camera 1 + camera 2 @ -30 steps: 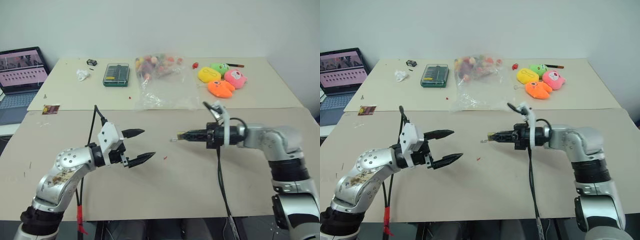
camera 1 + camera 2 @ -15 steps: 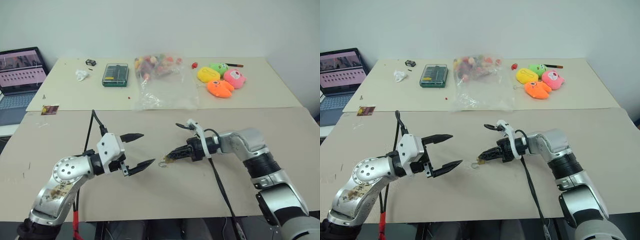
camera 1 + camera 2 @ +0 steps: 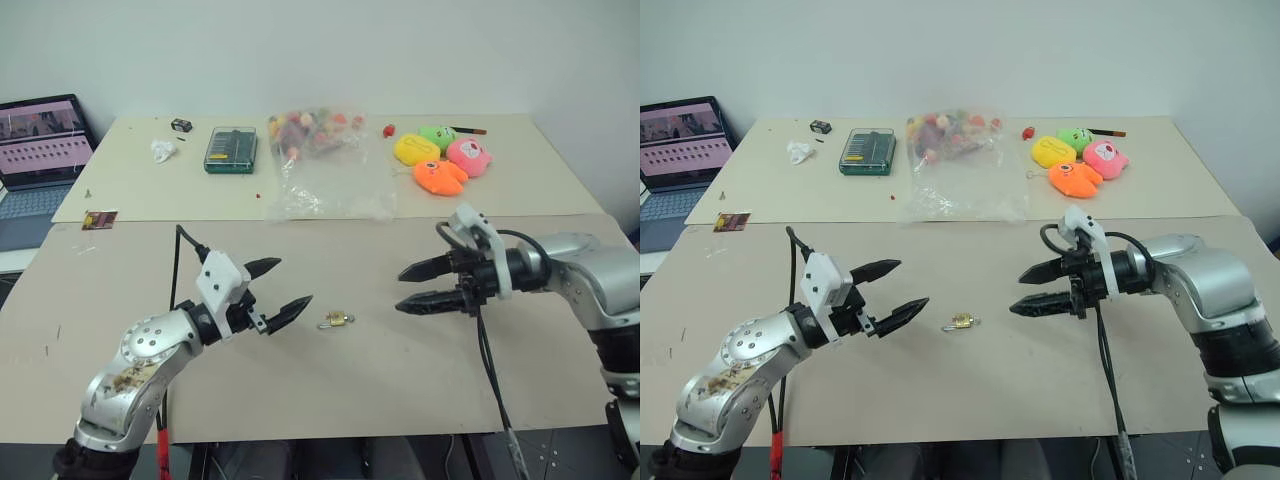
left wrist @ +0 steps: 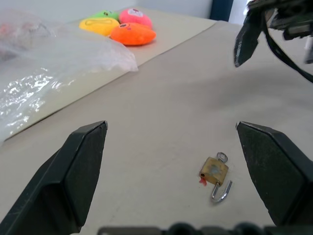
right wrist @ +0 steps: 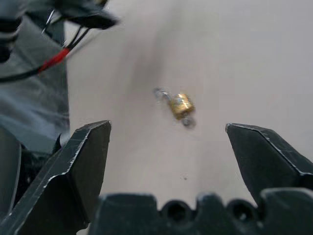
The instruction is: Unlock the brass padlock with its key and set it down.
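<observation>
The brass padlock [image 3: 337,320] lies flat on the beige table [image 3: 400,380], between my two grippers and touching neither. In the left wrist view its body [image 4: 214,171] has the silver shackle [image 4: 222,192] swung out at one end. A small silver ring at the other end [image 4: 222,156] looks like the key. My left gripper [image 3: 293,282] hangs open a little to the left of the lock. On the other side, my right gripper [image 3: 400,290] is open too, with nothing between its fingers, pointing at the lock [image 5: 181,105].
On the far board lie a clear plastic bag of colourful pieces [image 3: 325,165], a green case [image 3: 232,148], several plush toys [image 3: 440,160] and a crumpled paper [image 3: 165,150]. A laptop [image 3: 40,140] stands at the far left. A tiny red speck [image 4: 202,181] lies by the lock.
My right gripper came down to the table with the padlock, opened and let it go, then drew back to the right and up. The padlock now lies on the table. The left gripper has hardly moved.
</observation>
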